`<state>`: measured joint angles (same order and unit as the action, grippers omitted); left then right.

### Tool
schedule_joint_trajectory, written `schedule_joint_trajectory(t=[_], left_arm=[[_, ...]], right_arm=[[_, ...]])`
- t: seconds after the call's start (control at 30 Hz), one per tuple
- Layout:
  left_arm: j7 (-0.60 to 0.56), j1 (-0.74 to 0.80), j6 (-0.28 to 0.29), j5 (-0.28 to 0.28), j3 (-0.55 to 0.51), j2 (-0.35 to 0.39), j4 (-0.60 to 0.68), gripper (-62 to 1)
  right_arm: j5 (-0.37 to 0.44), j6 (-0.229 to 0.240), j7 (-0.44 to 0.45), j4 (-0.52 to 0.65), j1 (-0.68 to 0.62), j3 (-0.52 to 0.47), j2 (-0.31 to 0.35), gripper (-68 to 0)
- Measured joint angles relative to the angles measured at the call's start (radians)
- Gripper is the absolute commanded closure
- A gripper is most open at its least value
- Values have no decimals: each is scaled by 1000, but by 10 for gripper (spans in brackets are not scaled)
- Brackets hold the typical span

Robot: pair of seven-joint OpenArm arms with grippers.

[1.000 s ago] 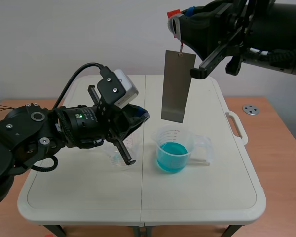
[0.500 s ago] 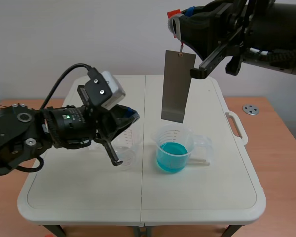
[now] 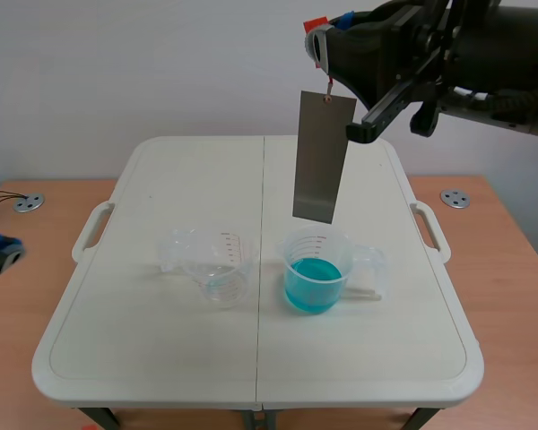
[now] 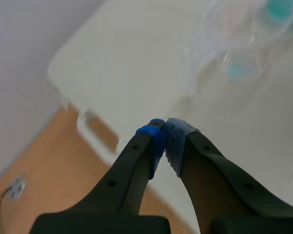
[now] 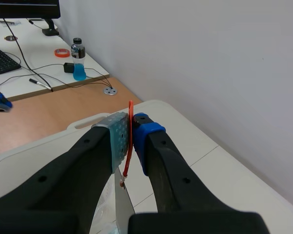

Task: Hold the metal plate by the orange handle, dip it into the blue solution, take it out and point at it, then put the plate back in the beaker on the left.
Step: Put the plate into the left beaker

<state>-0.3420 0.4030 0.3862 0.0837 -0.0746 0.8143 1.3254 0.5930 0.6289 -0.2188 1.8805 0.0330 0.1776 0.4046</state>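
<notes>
Right gripper [image 5: 130, 139] jaws pinching the orange handle [image 5: 131, 111], metal plate [image 3: 323, 157] hanging just above the blue-solution beaker [image 3: 313, 271]. Left gripper [image 4: 165, 137] jaws pressing together on nothing, well left of that beaker.

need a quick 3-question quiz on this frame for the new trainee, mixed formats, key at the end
1. True or false: the metal plate hangs above the beaker of blue solution, out of the liquid.
2. Pick one. The right gripper is: A) open; B) shut on the orange handle; C) shut on nothing.
3. Fill in: the left gripper, holding nothing, is ____ (open or shut).
Key: 1 true; 2 B; 3 shut.
</notes>
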Motion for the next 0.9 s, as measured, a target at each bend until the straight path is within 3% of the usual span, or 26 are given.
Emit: schedule_joint_trajectory(t=[0.13, 0.27, 0.63, 0.9], left_arm=[[0, 213, -75, 0, -152, 9, -14, -30], [0, 365, -117, 0, -201, -21, -68, -30], [5, 475, -113, -31, -154, -195, -270, -30], [8, 465, -113, -30, -32, -311, -364, -30]], right_arm=[[0, 0, 0, 0, 0, 0, 0, -13], [0, 0, 0, 0, 0, 0, 0, -13], [0, 0, 0, 0, 0, 0, 0, -13], [0, -7, -8, 0, 47, 36, 0, -13]])
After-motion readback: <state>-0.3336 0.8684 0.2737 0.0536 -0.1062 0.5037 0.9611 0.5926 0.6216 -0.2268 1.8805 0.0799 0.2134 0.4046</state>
